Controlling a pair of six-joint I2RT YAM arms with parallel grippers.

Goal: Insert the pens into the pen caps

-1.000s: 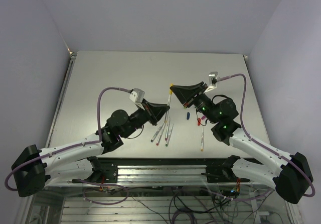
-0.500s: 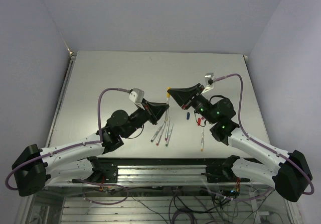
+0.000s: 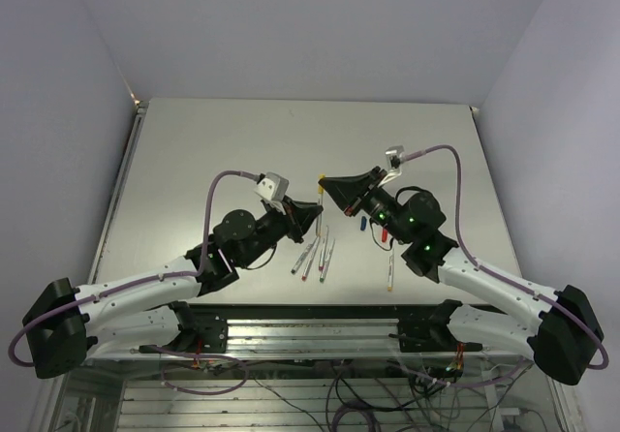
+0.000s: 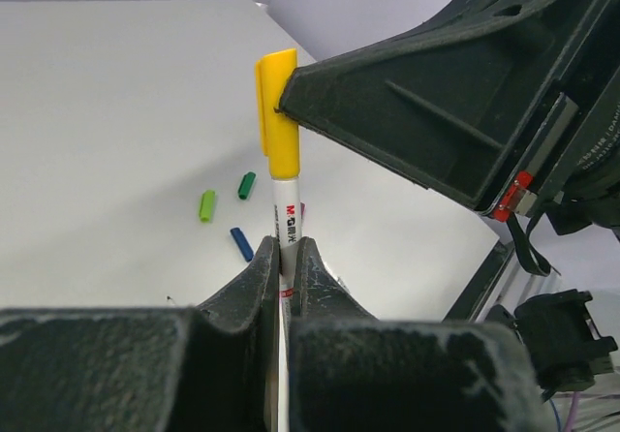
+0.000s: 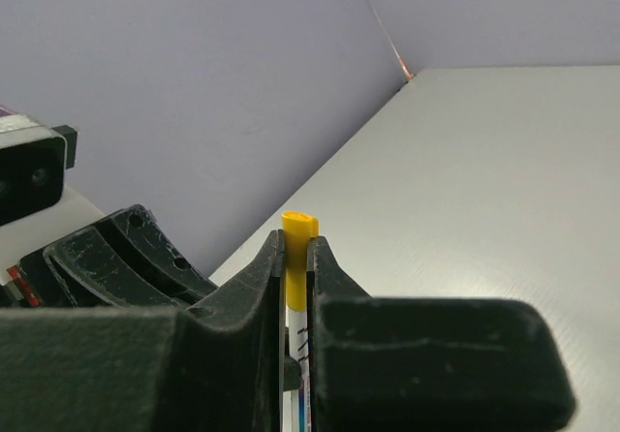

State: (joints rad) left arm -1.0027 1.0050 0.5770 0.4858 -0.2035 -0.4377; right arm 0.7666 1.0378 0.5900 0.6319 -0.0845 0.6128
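Note:
A white pen [image 4: 288, 221] stands upright in my left gripper [image 4: 287, 248], which is shut on its barrel. A yellow pen cap [image 4: 279, 112] sits on the pen's top end. My right gripper [image 5: 295, 248] is shut on that yellow cap [image 5: 298, 231], with the pen [image 5: 297, 330] running down between its fingers. In the top view the two grippers meet tip to tip over the middle of the table, left gripper [image 3: 317, 203] below right gripper [image 3: 324, 181], and the cap [image 3: 321, 176] shows between them.
Loose caps lie on the table: light green [image 4: 206, 205], dark green [image 4: 247, 185], blue [image 4: 241, 244]. The top view shows several pens [image 3: 312, 255] lying together near the front edge, and one pen [image 3: 390, 269] apart to the right.
The right gripper has moved left and slightly down with the yellow cap. It has come closer to the left gripper, so the gap between the two grippers is shorter.

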